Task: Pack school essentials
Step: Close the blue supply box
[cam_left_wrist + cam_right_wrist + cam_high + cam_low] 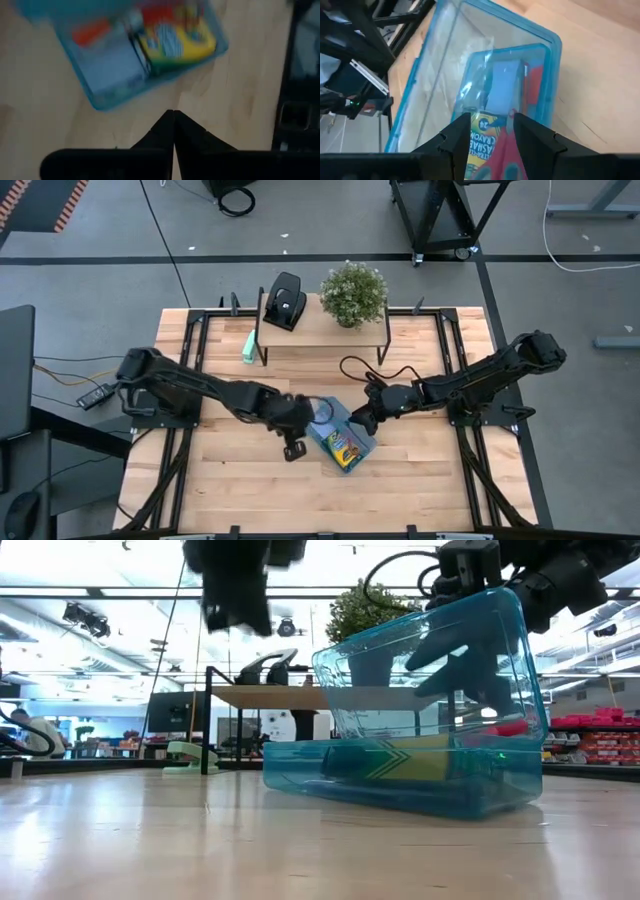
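A clear blue box (340,442) lies mid-table with its lid (430,650) raised and tilted. Inside lie the yellow-green crayon box (175,42), a pale blue note pad (117,67) and a red-orange piece (90,34). My left gripper (293,450) hangs shut above bare wood just left of the box, holding nothing. My right gripper (362,422) is at the box's far right corner, part open by the lid. My right gripper has nothing between its two fingers, slanting down from the table's right. Both fingers show dark through the clear lid. The lid stands tilted up over the box, whose bottom rests on the table.
A wooden riser (320,332) at the far edge carries a black hole punch (285,300) and a potted plant (353,292). A mint-green block (248,348) lies by its left leg. Bare wood stretches along the near edge.
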Tool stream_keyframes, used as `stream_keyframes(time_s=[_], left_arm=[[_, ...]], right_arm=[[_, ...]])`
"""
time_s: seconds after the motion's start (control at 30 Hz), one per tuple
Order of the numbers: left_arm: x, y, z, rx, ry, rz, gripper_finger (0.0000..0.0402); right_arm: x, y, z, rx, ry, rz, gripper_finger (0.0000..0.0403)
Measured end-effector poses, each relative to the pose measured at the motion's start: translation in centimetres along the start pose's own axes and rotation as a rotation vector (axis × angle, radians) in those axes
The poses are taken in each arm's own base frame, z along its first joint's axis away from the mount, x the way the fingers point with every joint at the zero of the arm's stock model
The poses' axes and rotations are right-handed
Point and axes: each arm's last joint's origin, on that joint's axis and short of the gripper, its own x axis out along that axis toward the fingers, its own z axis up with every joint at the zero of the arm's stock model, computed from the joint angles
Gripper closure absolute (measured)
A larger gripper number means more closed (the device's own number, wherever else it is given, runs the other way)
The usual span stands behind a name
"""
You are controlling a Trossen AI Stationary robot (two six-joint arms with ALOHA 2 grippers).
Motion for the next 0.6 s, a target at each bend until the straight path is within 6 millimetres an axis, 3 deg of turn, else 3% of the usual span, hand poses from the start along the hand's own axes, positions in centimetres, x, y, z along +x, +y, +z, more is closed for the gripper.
stream_keyframes(time_s=[0.2, 0.33, 0.43, 0.6], left_arm=[[-4.9, 0.3, 2.6, -0.005, -0.355, -0.011, 0.0388], [-6.2, 0.3, 4.6, 0.033, -0.568, -0.037, 0.0390], [-5.8, 0.7, 5.5, 0.037, -0.613, -0.037, 0.0384], [-2.9, 1.6, 5.4, 0.031, -0.514, 0.028, 0.0375]], right_arm=[[-0.1, 0.7, -0.7, -0.050, -0.001, 0.020, 0.0244], [-0.2, 1.0, -1.1, -0.061, -0.001, 0.030, 0.0244], [-0.2, 1.0, -1.1, -0.060, -0.008, 0.028, 0.0244], [-0.2, 1.2, -0.9, -0.057, -0.010, 0.029, 0.0244]])
